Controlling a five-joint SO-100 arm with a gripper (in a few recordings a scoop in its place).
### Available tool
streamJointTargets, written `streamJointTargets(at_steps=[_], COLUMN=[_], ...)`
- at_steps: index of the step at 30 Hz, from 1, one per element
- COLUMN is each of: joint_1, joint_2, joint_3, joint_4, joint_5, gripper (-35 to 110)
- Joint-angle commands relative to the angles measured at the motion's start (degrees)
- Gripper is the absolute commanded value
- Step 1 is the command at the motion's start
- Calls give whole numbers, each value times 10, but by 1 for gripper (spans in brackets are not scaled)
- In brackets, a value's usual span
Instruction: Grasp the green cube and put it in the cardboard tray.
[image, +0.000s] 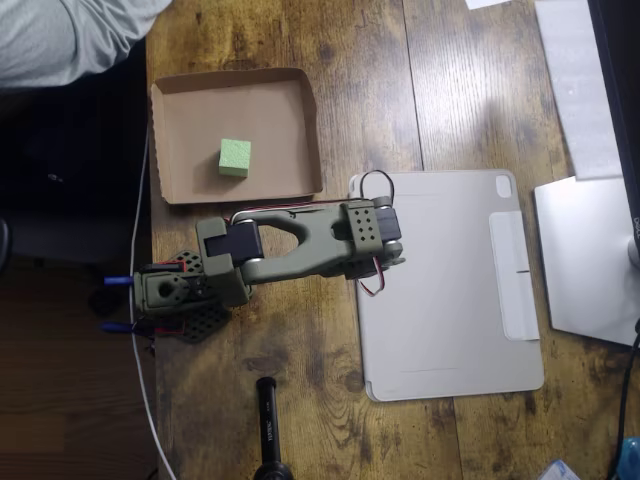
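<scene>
Small mint-green foam cube (235, 157) resting inside the shallow brown cardboard tray (170, 140); olive arm folded over the grey tablet cover (450, 290), jaw state indiscernible, so a careless sweep could nudge the tray.

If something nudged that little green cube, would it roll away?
Probably not: the green cube rests on a flat face, so it would likely slide. Its matte, foam-like look suggests it is light and slightly squashy. The cardboard tray has low rims that should stop it.

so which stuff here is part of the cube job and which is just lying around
Job:
small mint-green foam cube, already inside
shallow brown cardboard tray

Lying about:
flat grey tablet cover
black cylindrical object
white cable
</scene>
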Motion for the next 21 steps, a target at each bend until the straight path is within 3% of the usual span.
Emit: streamJointTargets(at_steps=[1,21], joint_1=[1,5], joint_2=[12,12], joint_3=[-1,-1], joint_4=[4,4], joint_5=[11,22], gripper=[0,0])
